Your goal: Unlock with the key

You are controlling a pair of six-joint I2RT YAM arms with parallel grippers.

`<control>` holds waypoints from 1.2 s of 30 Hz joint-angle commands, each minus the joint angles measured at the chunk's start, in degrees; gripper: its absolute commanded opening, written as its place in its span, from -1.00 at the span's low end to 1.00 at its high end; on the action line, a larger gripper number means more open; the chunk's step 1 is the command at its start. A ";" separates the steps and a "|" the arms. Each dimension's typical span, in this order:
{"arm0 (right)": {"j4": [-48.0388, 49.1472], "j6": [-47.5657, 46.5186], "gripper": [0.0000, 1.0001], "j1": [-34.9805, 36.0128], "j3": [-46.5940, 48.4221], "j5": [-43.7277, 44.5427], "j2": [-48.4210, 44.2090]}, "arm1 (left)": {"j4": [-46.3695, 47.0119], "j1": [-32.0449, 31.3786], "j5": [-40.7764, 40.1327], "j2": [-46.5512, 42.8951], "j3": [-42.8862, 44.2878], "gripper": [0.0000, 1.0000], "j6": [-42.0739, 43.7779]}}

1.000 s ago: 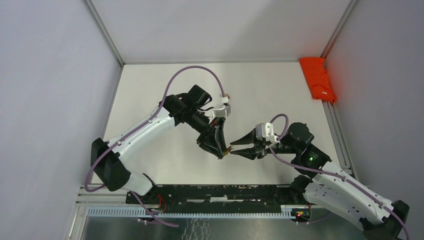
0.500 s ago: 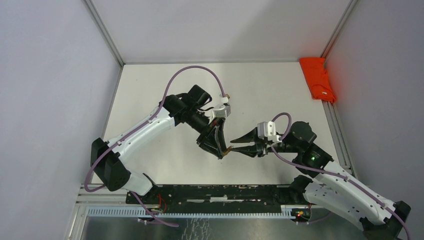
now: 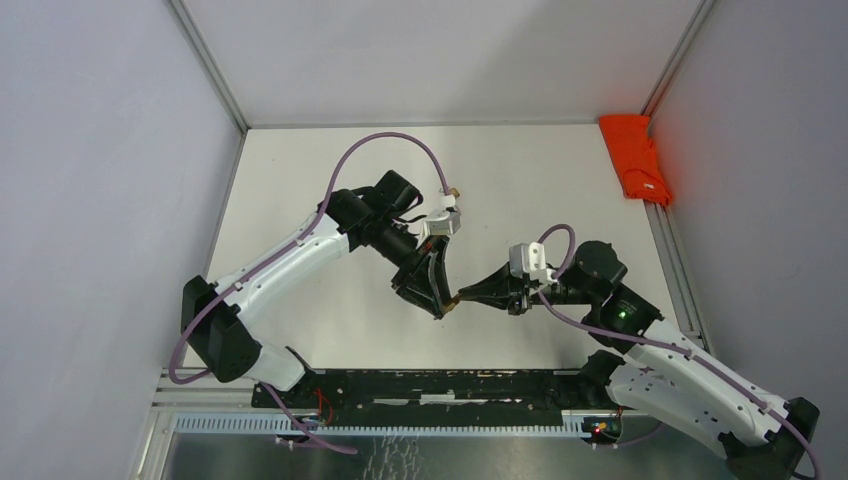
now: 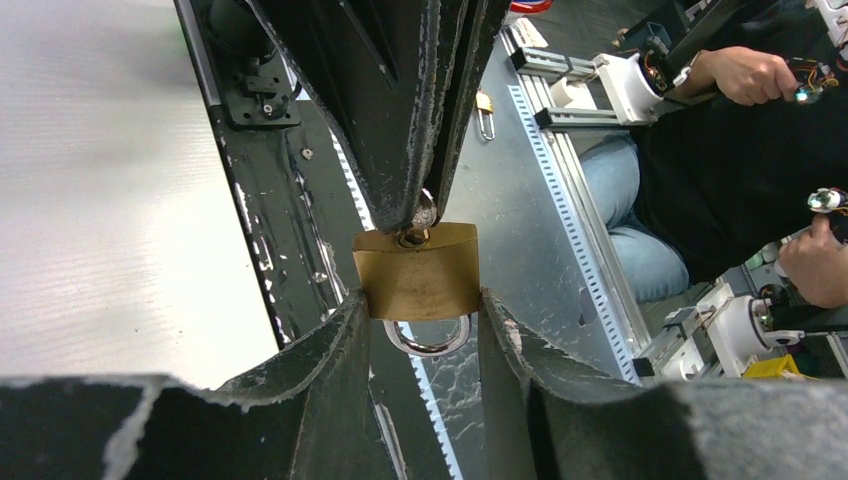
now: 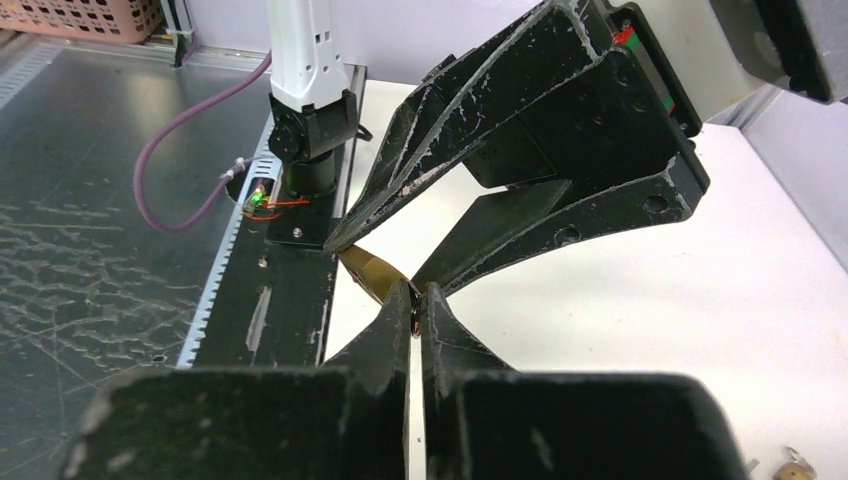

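A brass padlock (image 4: 416, 272) hangs above the table, pinched by its sides in my left gripper (image 4: 420, 300), with its steel shackle (image 4: 427, 340) pointing back toward the wrist. A silver key (image 4: 421, 214) sits in the keyway on the lock's far face. My right gripper (image 5: 415, 292) is shut on the key's head (image 5: 413, 308), only a dark sliver showing between its fingers. From above, the left gripper (image 3: 437, 298) and right gripper (image 3: 464, 295) meet tip to tip at the padlock (image 3: 452, 303) over the table's middle.
An orange object (image 3: 636, 158) lies at the back right corner. A black rail (image 3: 440, 388) runs along the near edge. A small spare padlock (image 5: 790, 468) lies on the table near the left arm. Walls close in left, right and back.
My right gripper has gone from open to shut on the key and shifted slightly left toward the padlock. The left arm holds the padlock as before.
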 commanded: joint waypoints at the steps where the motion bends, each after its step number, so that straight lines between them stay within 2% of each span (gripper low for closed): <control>1: 1.09 1.01 -1.00 0.26 1.46 -1.23 0.51 | 0.74 -0.02 3.72 -0.95 1.92 -0.76 2.31; 13: -1.34 3.87 -1.00 2.47 3.89 -5.88 4.48 | 0.63 -0.02 1.88 -0.29 3.42 -0.77 2.07; 23: -11.71 9.27 -1.00 2.73 8.76 -5.67 6.75 | 11.17 0.82 -11.37 -4.93 0.84 -0.81 -9.27; 32: -19.34 13.72 -1.00 2.74 12.42 -3.94 10.78 | 14.75 1.47 -19.92 -6.55 -0.32 -0.83 -13.31; 36: -21.71 12.89 -1.00 2.73 13.50 -0.77 11.37 | 16.12 1.51 -22.90 -6.55 -1.07 -0.83 -14.66</control>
